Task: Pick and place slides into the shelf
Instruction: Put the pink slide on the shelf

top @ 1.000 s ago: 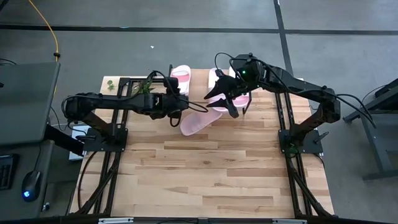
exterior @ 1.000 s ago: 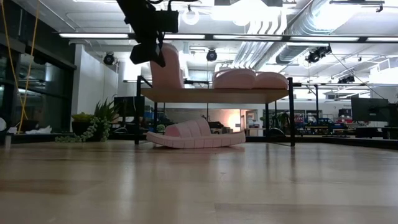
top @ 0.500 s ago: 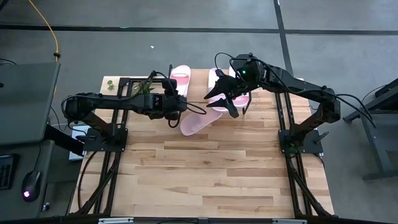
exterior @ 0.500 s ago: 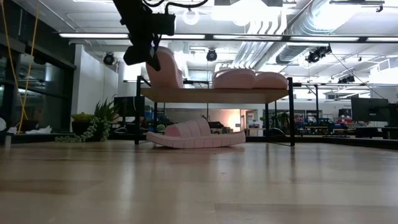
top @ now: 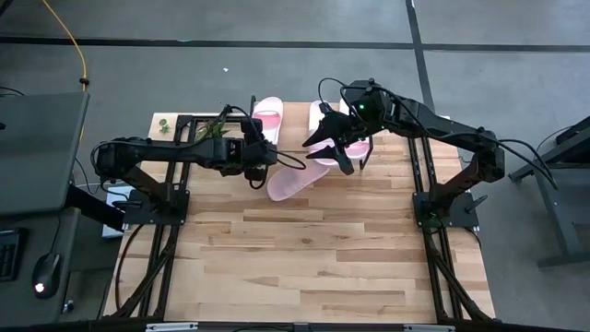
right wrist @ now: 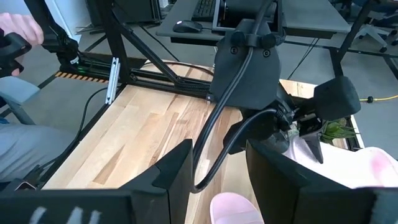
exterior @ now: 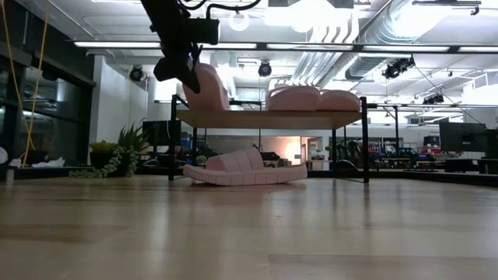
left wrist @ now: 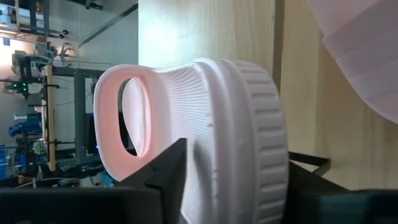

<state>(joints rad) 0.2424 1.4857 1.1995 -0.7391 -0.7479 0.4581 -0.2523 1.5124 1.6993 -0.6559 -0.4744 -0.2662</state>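
The shelf [exterior: 264, 119] stands at the table's far side. Two pale pink slides [exterior: 311, 99] lie on its top board. A third slide [exterior: 245, 169] lies on the table by the shelf; it also shows in the high view [top: 293, 180]. My left gripper [top: 258, 152] is opening around the fourth slide [exterior: 206, 85] at the board's left end. My right gripper [top: 336, 152] is open and empty above the shelf's right part, its fingers apart in its wrist view [right wrist: 217, 180]. My left gripper is opening around the slide's strap and sole, one finger [left wrist: 168, 174] against the ribbed strap [left wrist: 199, 143], the other [left wrist: 311, 180] on the sole's side. It comes from the table's left, slanting down. The slide is tilted, its lower end [exterior: 218, 107] on the shelf board.
A green plant [top: 214, 131] lies at the shelf's left. Black frame rails [top: 152, 212] run along both table sides. A person's hand [right wrist: 18, 31] shows beyond the table. Bare planks [top: 304, 258] fill the table's near half.
My left gripper has dropped a little and is opening around the slide. The slide has tipped further over to the left while its lower end stays on the shelf board.
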